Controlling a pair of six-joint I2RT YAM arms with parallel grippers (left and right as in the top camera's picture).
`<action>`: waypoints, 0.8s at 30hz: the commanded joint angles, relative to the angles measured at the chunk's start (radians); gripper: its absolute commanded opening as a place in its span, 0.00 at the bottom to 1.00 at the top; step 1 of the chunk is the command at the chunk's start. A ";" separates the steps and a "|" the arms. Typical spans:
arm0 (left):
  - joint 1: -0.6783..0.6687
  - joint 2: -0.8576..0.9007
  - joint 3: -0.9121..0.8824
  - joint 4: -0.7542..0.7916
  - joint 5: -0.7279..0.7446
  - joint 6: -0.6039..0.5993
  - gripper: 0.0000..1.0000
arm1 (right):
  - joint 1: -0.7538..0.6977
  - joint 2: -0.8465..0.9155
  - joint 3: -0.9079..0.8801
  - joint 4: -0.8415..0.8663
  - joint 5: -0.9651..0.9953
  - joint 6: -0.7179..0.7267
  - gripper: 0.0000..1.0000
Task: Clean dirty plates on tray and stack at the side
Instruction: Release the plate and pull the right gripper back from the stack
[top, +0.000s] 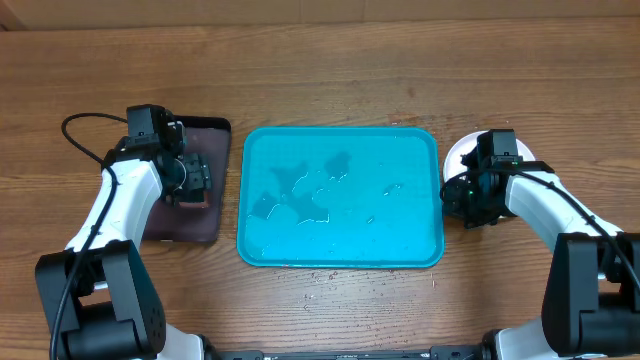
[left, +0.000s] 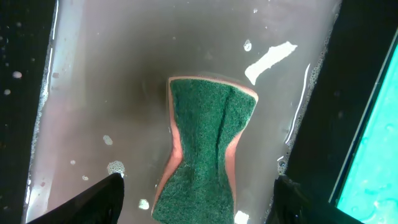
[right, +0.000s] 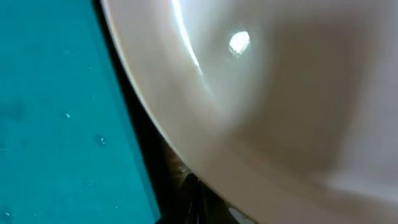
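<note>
Left wrist view gave me the closest look: the left end effector (left: 196, 186) hung with its fingers (left: 93, 199) spread apart, one on each side of the green-topped sponge (left: 205, 149) and clear of it. The sponge lay flat in sudsy water in the dark tray (left: 112, 68). On the right wrist view the white plate (right: 280, 93) filled most of the picture, just beside the edge of the teal tray (right: 56, 112). The right end effector (top: 458, 198) was closed, though I could not tell whether it pinched the plate's rim. From overhead, the teal tray lay mid-bench (top: 330, 60) with wet patches on its floor. The white plate sat outside it on the right, partly under the right arm.
</note>
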 joint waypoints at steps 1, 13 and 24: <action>0.003 -0.024 -0.009 0.000 -0.002 -0.019 0.77 | 0.019 -0.018 -0.006 0.033 -0.054 -0.044 0.04; 0.003 -0.024 -0.009 0.000 -0.003 -0.018 0.77 | 0.162 -0.018 -0.006 0.133 -0.055 -0.053 0.04; 0.003 -0.024 -0.009 0.000 -0.003 -0.018 0.77 | 0.180 -0.018 -0.006 0.211 -0.056 -0.047 0.04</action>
